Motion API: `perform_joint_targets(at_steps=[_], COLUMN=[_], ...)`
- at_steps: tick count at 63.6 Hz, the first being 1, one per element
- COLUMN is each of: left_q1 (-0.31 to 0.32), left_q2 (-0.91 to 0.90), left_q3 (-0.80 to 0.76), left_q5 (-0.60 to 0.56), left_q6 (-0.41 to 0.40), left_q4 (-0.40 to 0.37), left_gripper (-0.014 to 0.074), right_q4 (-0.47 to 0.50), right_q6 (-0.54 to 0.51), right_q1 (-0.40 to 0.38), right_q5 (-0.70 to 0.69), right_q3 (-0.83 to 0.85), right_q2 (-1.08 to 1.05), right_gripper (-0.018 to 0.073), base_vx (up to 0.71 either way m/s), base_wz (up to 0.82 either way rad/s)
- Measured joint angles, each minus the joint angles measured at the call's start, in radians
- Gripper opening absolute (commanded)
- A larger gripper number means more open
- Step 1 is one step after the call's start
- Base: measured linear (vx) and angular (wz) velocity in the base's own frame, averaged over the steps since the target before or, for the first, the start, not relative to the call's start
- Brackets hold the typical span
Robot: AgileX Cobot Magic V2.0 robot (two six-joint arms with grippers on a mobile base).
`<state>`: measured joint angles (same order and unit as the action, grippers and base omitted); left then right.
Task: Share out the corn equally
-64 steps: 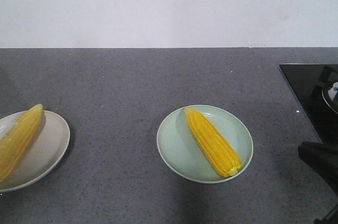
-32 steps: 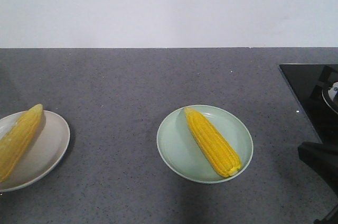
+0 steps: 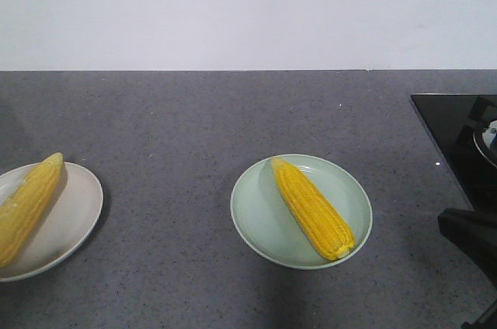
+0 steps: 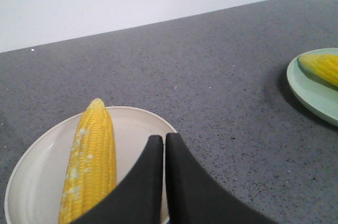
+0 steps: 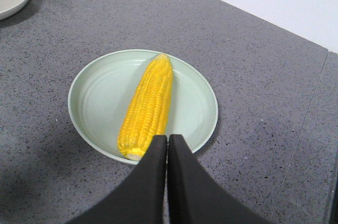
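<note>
Both grippers sit empty with their jaws pressed together: the left gripper (image 4: 165,140) hangs short of the beige plate (image 4: 158,123), the right gripper (image 5: 167,140) over bare counter to the right of the green plate (image 5: 90,123). One corn cob (image 3: 313,208) lies diagonally on the green plate, another cob (image 3: 29,205) on the beige one, so it looks evenly split already. If anything's left, I'd just lift each arm straight up and away, keeping the fingers clear of the cob ends and plate rims.
</note>
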<state>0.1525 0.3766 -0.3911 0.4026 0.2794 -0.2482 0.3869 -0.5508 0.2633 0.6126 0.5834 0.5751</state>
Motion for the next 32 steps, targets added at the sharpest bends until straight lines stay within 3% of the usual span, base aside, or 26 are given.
perform_joint_targets(at_steps=[16,32], left_q1=[0.0,-0.036], left_q2=[-0.281,-0.387], left_q3=[0.271,0.416], left_q5=[-0.174,-0.256], left_q6=[-0.048,-0.188], left_q4=[0.027,0.09], left_gripper=[-0.0007,-0.0007], right_q4=[0.0,0.0], right_q6=[0.0,0.0], right_q1=[0.0,0.0], right_q5=[0.0,0.0], right_q3=[0.0,0.0], right_q2=[0.0,-0.001], right_gripper=[-0.0004,-0.0004], base_vx=[0.0,0.0], base_wz=[0.0,0.0])
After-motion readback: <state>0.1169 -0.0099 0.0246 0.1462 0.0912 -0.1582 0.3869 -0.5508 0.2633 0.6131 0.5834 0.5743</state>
